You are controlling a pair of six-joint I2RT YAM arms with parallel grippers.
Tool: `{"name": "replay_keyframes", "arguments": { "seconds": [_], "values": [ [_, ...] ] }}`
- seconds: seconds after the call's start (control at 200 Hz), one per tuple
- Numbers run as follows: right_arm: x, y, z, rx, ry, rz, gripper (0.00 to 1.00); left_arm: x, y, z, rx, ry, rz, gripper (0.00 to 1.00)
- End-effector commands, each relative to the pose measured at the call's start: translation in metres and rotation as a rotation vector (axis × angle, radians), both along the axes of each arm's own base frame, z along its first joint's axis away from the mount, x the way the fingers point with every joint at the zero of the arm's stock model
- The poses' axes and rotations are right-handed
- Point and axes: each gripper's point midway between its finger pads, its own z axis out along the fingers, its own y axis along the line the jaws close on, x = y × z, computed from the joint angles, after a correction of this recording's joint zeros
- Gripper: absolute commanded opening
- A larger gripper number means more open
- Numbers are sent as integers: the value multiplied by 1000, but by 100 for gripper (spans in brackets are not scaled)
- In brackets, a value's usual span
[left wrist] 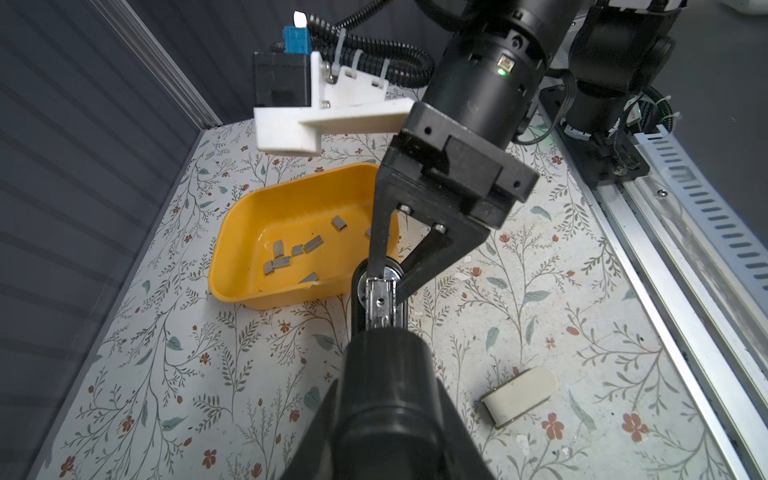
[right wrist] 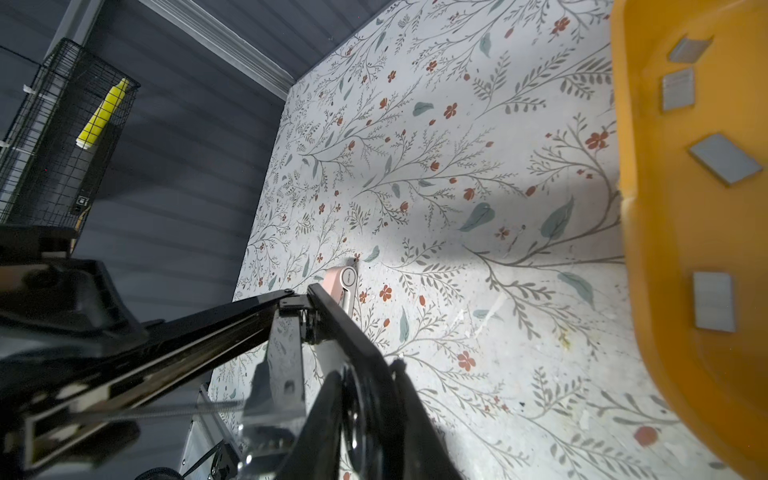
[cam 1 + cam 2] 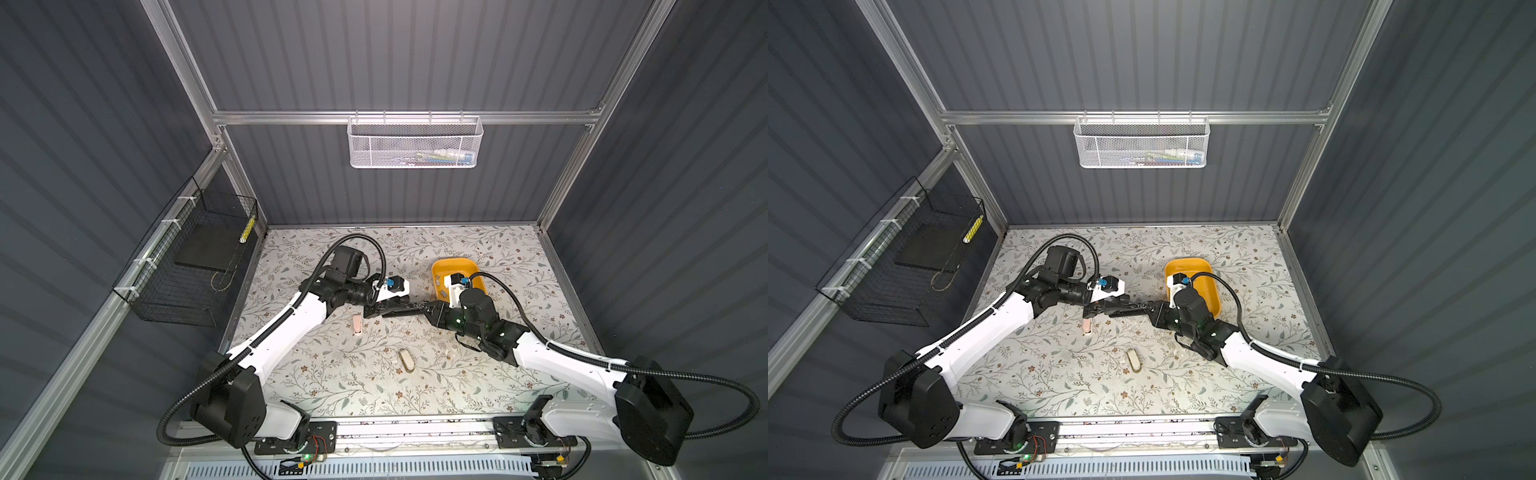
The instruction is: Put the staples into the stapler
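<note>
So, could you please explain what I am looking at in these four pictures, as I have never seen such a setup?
Two robot arms work over a flowered table. Two pictures look down from above; the other two come from a camera on each wrist. The left fingers hold a black stapler, opened; the right fingers sit at its far end, grip unclear. A yellow tray holds grey staples. A pink stapler and a cream stapler lie loose on the table.
</note>
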Motion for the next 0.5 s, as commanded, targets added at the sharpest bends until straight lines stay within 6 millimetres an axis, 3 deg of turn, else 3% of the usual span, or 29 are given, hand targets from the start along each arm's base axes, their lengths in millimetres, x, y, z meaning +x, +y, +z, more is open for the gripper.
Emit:
{"name": "replay_keyframes", "arguments": {
  "seconds": [0.0, 0.09, 0.225, 0.29, 0.395, 0.495],
  "values": [
    [-1, -40, -39, -204, 42, -113, 37, -23, 3, 37, -153, -11, -129, 0],
    [-1, -40, -36, -214, 24, -104, 39, -21, 13, 45, -203, 1, -157, 0],
    [3, -40, -33, -235, 7, -100, 43, -21, 17, 38, -189, 11, -170, 0],
    [5, -38, -34, -245, 9, -93, 43, -26, 20, 46, -235, 25, -204, 0],
    [5, -33, -42, -255, 45, -77, 34, -33, 31, 68, -321, 17, -252, 0],
    [5, -29, -52, -252, 78, -76, 30, -27, 39, 74, -359, 4, -231, 0]
  ]
}}
